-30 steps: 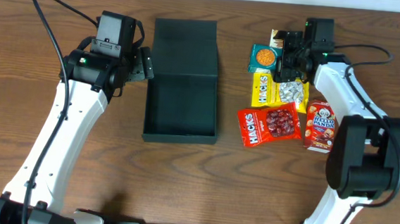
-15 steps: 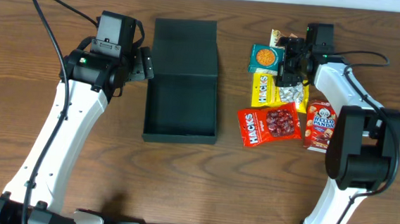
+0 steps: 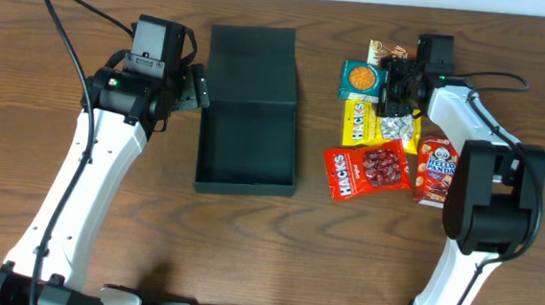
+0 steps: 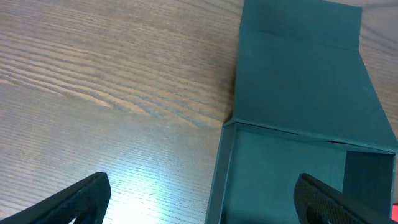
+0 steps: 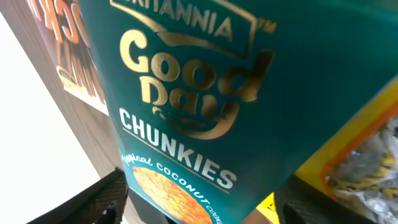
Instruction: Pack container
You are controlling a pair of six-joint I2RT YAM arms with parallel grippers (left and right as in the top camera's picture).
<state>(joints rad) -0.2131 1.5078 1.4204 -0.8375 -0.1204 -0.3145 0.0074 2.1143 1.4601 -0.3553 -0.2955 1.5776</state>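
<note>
Brown wood-grain tabletop [image 3: 152,231], matte dark green-black shallow cardboard container [image 3: 245,185] at centre, flap lid laid back flat, left gripper [image 3: 198,87] spread wide and empty just beside its left wall, right gripper [image 3: 393,84] straddling teal Good Day biscuit packet [image 3: 359,79] farther right, grip unclear.

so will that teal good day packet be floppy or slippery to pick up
Probably slippery: the teal Good Day packet is a smooth printed carton. Likely light and fairly stiff, lying flat. The biscuit pictured suggests fragile contents.
</note>
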